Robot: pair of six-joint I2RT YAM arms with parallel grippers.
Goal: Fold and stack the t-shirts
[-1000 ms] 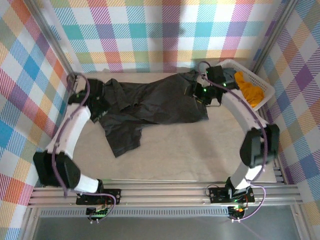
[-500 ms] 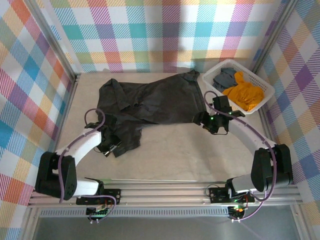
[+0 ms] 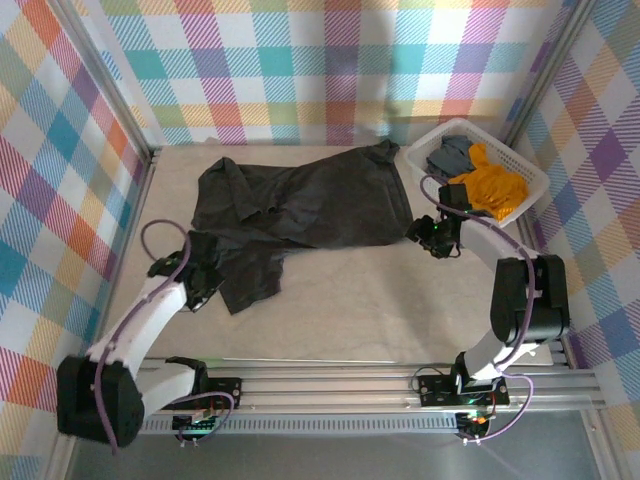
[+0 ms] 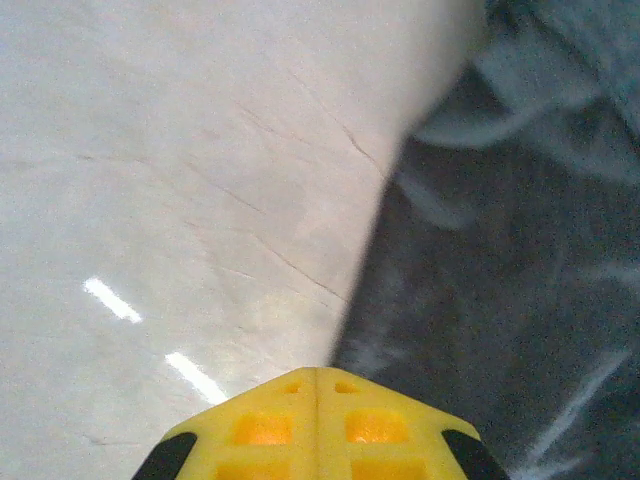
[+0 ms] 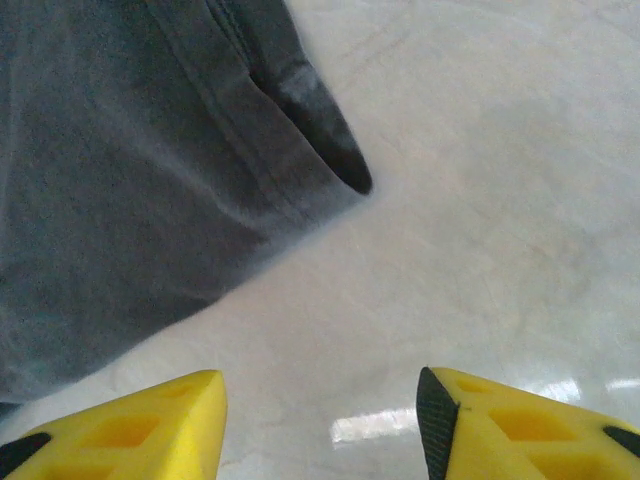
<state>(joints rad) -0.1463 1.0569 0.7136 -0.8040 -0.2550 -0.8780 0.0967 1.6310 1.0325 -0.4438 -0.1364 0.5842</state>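
Note:
The large charcoal-black t-shirt (image 3: 300, 205) lies spread and wrinkled across the back of the table, one flap (image 3: 250, 275) hanging toward the front left. My left gripper (image 3: 207, 272) sits at that flap's left edge. Its yellow fingers (image 4: 317, 405) are shut together with nothing between them, and black cloth (image 4: 500, 280) lies just to their right. My right gripper (image 3: 418, 236) hovers by the shirt's front right corner. It stands open (image 5: 320, 425) over bare table, with the shirt's hem (image 5: 150, 150) ahead and to the left. An orange t-shirt (image 3: 487, 188) and a grey t-shirt (image 3: 450, 153) lie in the basket.
The white lattice basket (image 3: 527, 170) stands at the back right corner, close behind the right arm. Checked walls enclose the table (image 3: 380, 310) on three sides. An aluminium rail (image 3: 330, 385) carrying both arm bases runs along the near edge.
Both arms came forward from the shirt's back corners to its front edge. The left gripper closed from open to shut. The right gripper's fingers narrowed slightly.

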